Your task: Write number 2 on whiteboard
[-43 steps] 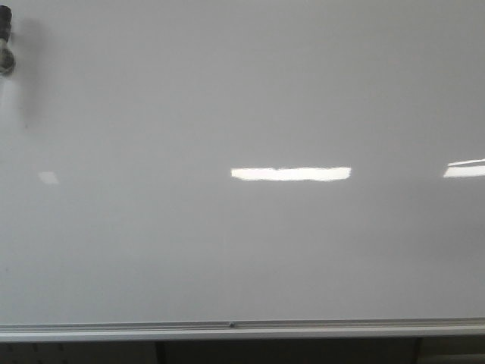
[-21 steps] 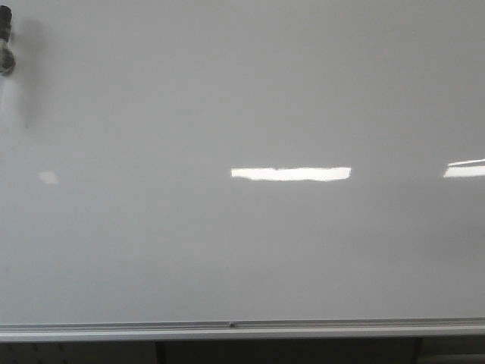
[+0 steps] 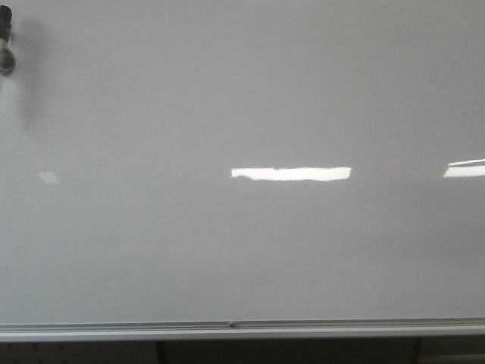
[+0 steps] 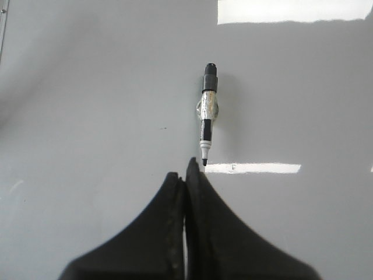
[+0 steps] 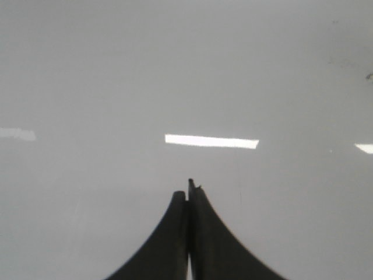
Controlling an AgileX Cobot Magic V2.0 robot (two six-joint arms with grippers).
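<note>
Whiteboard [image 3: 242,250] fills view, blank; number 2 nowhere visible. Marker [image 4: 208,111] lies on board just beyond left gripper [image 4: 185,175], uncapped. Both grippers pinched closed, empty; right gripper [image 5: 187,192] hovers over bare board. Risk: closed fingers nudge marker away, smearing ink.

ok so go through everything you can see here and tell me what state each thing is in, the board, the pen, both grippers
whiteboard: blank, no digit written in any view.
marker: uncapped, tip bare, resting against the board, not held.
left gripper: shut, holding nothing, just short of the marker's tip.
right gripper: shut, holding nothing, facing bare board.
</note>
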